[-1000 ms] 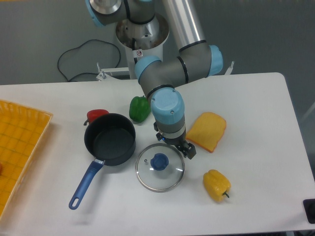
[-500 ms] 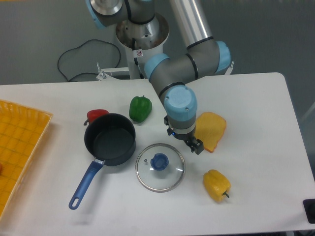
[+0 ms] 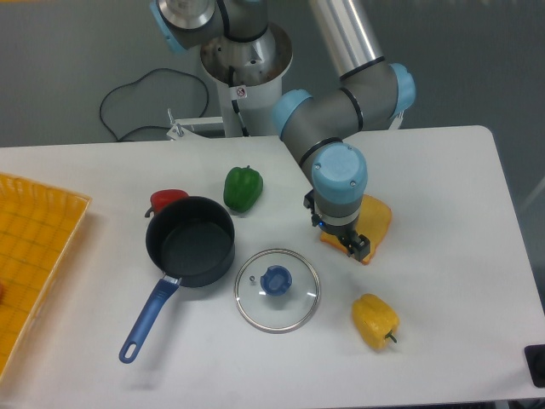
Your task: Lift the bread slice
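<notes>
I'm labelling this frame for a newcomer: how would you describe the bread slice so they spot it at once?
Start at the white table and follow the arm down to its gripper; the bread slice lies flat right beneath it, partly hidden. Unlike the chunky yellow pepper nearer the front edge, it is thin, yellow-orange, with a darker crust edge.

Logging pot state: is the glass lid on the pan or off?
Off: the glass lid lies flat on the table beside the pan.

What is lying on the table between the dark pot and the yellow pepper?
In the camera view, the glass lid with its blue knob lies between the pot and the yellow pepper.
</notes>
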`<state>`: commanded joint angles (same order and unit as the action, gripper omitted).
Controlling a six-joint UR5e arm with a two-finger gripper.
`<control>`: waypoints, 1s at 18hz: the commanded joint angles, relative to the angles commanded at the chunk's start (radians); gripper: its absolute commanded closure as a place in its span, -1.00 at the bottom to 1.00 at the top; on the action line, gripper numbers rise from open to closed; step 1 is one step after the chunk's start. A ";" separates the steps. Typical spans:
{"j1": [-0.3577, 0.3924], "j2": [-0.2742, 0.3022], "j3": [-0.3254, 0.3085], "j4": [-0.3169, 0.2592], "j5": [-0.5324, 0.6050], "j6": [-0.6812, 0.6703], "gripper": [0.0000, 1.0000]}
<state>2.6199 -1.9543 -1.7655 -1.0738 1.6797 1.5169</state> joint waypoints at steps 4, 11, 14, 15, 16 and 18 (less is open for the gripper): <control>0.022 0.002 -0.020 0.000 -0.009 0.080 -1.00; 0.029 0.002 -0.049 0.003 -0.011 0.095 -1.00; 0.029 0.002 -0.063 0.006 -0.012 0.095 -1.00; 0.029 0.002 -0.063 0.006 -0.012 0.095 -1.00; 0.029 0.002 -0.063 0.006 -0.017 0.095 -1.00; 0.028 0.002 -0.064 0.006 -0.018 0.094 -1.00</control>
<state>2.6477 -1.9528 -1.8300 -1.0677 1.6613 1.6107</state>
